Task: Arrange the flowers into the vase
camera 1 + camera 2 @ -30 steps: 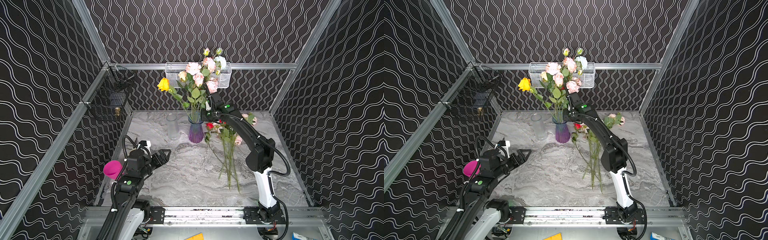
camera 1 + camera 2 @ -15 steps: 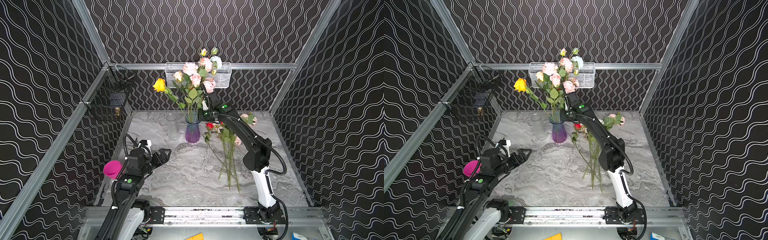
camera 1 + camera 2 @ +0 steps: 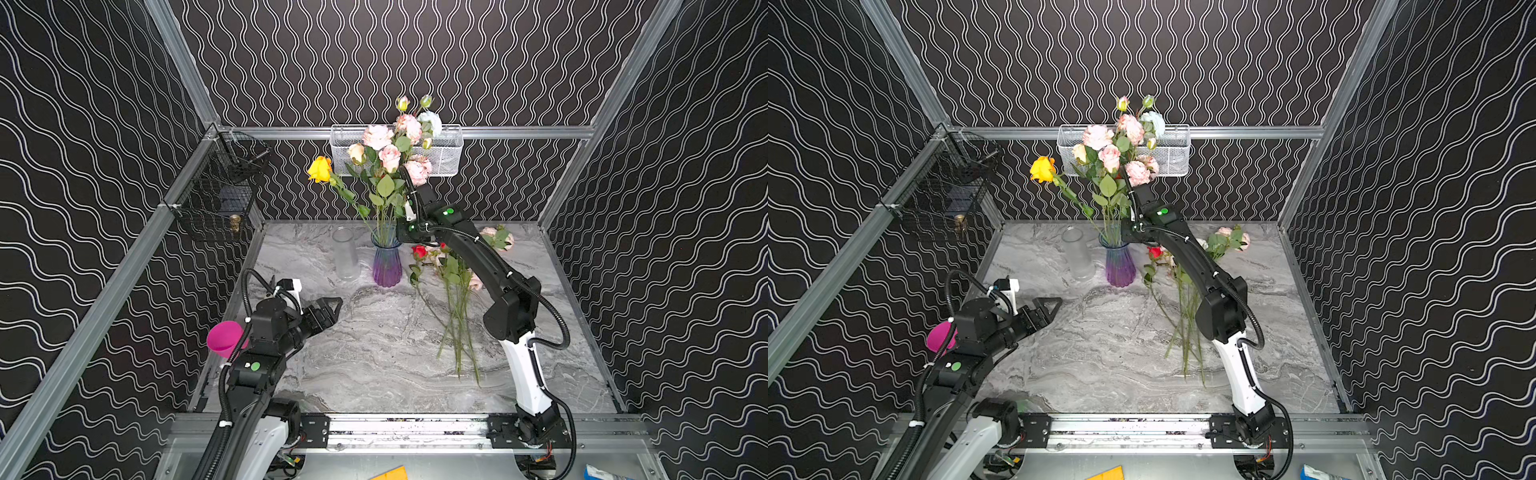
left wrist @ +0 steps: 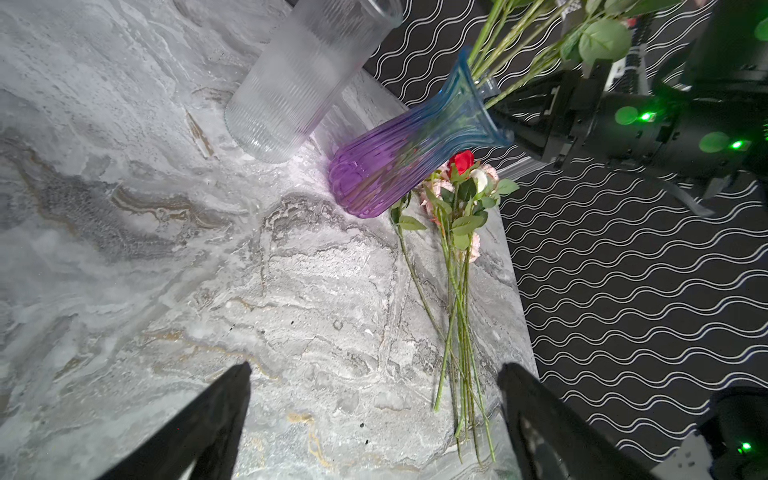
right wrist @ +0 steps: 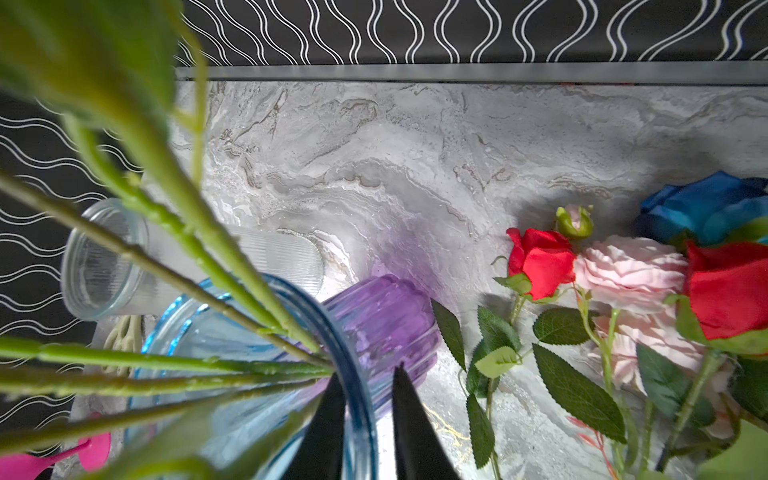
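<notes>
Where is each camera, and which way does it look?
Top views: high at the front, looking down and back over the table; left arm and right arm show.
Left wrist: low over the table, facing the purple vase and lying flowers; open left fingers show.
Right wrist: above the purple vase's rim, looking down; right fingers straddle the rim.
Shared: both wrist views show the purple vase, clear vase and red rose.

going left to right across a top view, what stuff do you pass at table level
pink cup → clear vase → purple vase → loose flowers lying flat
</notes>
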### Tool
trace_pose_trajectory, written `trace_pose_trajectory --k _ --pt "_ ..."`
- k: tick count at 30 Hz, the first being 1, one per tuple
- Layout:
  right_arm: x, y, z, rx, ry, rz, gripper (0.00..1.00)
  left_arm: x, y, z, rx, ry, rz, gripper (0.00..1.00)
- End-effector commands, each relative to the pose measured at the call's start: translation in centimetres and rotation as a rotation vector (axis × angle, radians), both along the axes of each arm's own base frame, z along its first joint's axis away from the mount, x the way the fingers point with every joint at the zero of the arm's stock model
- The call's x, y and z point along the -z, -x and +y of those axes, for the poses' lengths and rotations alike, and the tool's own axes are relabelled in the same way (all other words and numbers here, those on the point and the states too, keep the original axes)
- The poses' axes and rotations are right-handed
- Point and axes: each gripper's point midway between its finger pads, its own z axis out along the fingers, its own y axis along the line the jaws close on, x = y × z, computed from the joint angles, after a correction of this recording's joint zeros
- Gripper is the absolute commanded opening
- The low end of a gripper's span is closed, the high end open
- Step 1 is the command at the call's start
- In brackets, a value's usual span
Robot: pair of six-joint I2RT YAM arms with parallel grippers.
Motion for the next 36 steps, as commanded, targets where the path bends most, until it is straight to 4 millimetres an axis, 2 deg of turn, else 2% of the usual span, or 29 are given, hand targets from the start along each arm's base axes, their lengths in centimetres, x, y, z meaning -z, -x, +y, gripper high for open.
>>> trace_pose_trajectory --k 1,5,8,12,14,19,24,27,29,33,36 --pt "0.1 0.4 -0.7 0.017 0.025 0.019 0.3 -0.2 0.0 0.1 0.009 -0.024 -0.012 0.97" --pt "-1.3 0.8 -1.0 0.02 0.008 -0.006 0.35 -0.9 -0.4 0.6 -0.022 -0.042 -0.015 0.97" --pt "-3.0 1.2 -1.6 0.033 -0.009 -0.04 0.4 -1.9 -0.9 0.8 -0.027 -0.068 -0.009 0.97" --pt "-5.0 2.7 -2.5 0.039 -0.038 -0.077 0.46 -3.1 -1.5 0.7 -0.016 -0.08 -0.015 0.97" --pt "-5.2 3.6 -3.0 0.039 -0.046 -0.081 0.47 -3.5 -1.7 0.6 -0.015 -0.076 -0.021 0.97" --pt "-7.3 7.8 -4.3 0.019 -0.124 -0.13 0.45 -4.2 -3.0 1.0 -0.048 -0.086 -0.016 0.97" --pt "-9.1 12.7 -4.3 -0.065 -0.366 -0.253 0.44 -5.2 -4.6 0.9 -0.042 -0.087 0.019 0.95" --pt "-6.2 14.5 -3.7 -0.088 -0.569 -0.274 0.43 -5.9 -6.1 2.2 -0.093 -0.092 0.011 0.95" --pt "-3.1 15.4 -2.4 -0.142 -0.664 -0.216 0.43 -6.4 -7.3 3.2 -0.114 -0.072 0.018 0.95" --pt "2.8 14.1 0.6 -0.161 -0.713 -0.034 0.41 -7.0 -10.2 5.4 -0.141 -0.046 0.044 0.93" --pt "5.8 12.3 1.9 -0.131 -0.699 0.01 0.38 -6.7 -12.0 5.9 -0.139 -0.066 0.07 0.93"
